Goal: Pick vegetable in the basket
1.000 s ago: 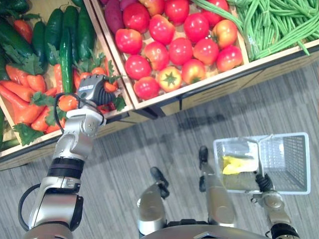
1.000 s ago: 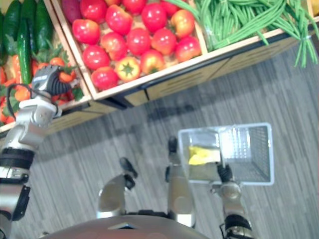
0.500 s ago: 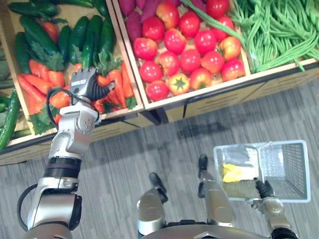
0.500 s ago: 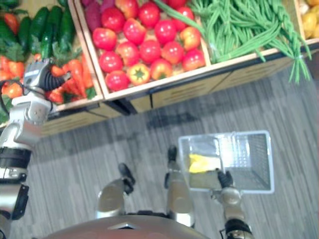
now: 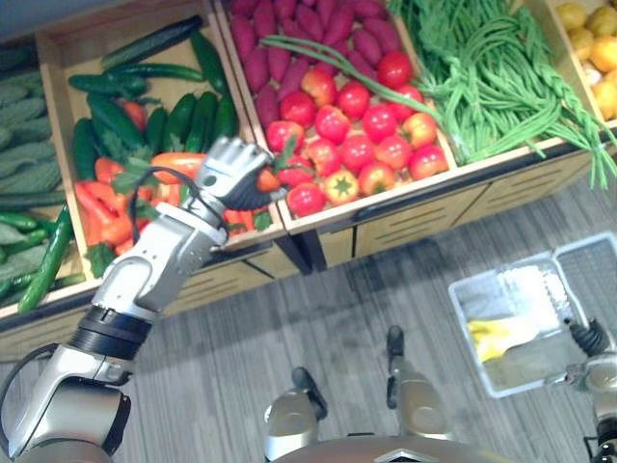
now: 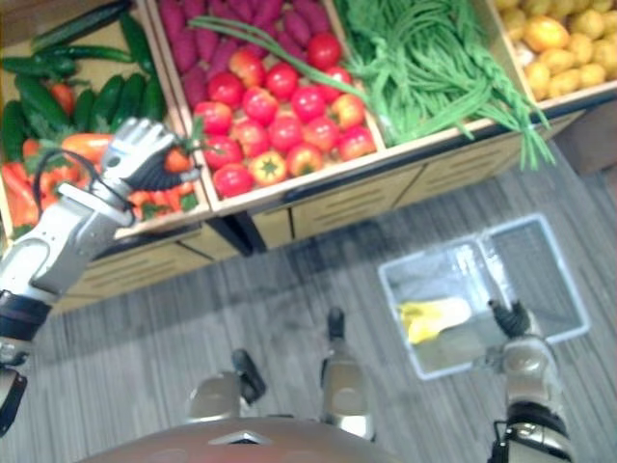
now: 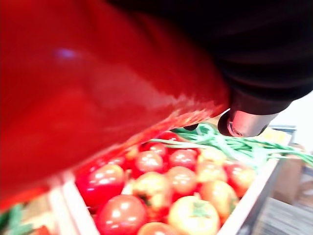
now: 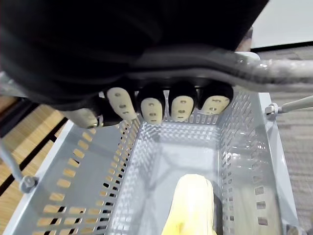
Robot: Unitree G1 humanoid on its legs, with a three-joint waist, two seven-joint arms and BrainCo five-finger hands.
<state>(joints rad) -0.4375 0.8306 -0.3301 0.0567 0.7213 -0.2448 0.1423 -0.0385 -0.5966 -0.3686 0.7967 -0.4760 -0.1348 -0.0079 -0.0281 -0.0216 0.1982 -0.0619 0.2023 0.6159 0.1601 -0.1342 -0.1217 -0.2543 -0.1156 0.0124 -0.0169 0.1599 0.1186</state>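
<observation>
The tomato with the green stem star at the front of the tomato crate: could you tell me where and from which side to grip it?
Probably grip the tomato around its round sides, fingers coming down from above: its stem star faces up, while neighbouring tomatoes and the crate's front wall crowd it. The left hand, nearest, is shut on a red vegetable.

You get bright, even light: glare spots the red vegetable, whitens the basket bottom, soft shadow beneath the shelf.
</observation>
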